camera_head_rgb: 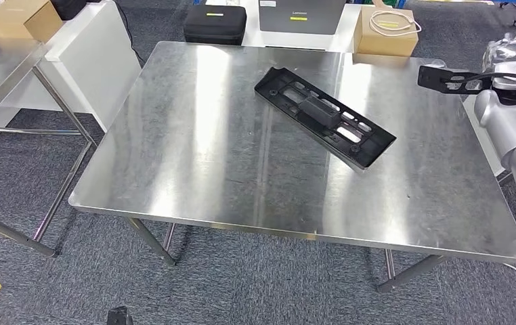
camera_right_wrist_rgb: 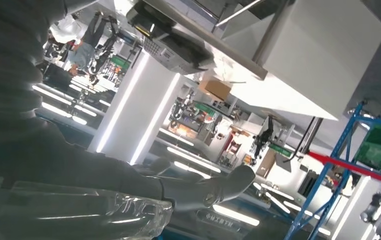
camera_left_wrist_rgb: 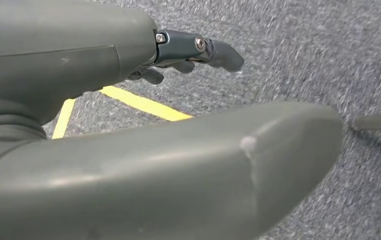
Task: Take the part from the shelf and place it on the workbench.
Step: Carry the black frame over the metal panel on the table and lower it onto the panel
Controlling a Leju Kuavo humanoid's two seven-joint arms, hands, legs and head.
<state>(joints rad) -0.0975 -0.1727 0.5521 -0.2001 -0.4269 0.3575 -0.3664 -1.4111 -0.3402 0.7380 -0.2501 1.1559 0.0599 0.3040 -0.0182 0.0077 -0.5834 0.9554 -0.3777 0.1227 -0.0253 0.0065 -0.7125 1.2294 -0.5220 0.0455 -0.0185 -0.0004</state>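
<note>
The part (camera_head_rgb: 324, 117) lies flat on the workbench (camera_head_rgb: 194, 156), centre-right of frame; placement appears complete. Right hand (camera_right_wrist_rgb: 206, 187) and left hand (camera_left_wrist_rgb: 188, 52) hold nothing, fingers extended. Next move: stow the arms.

Beyond the black case (camera_head_rgb: 215, 24): grey laptop just right, cardboard box with coiled white cable (camera_head_rgb: 386, 32) further right, second cardboard box (camera_head_rgb: 21, 18) far left.
</note>
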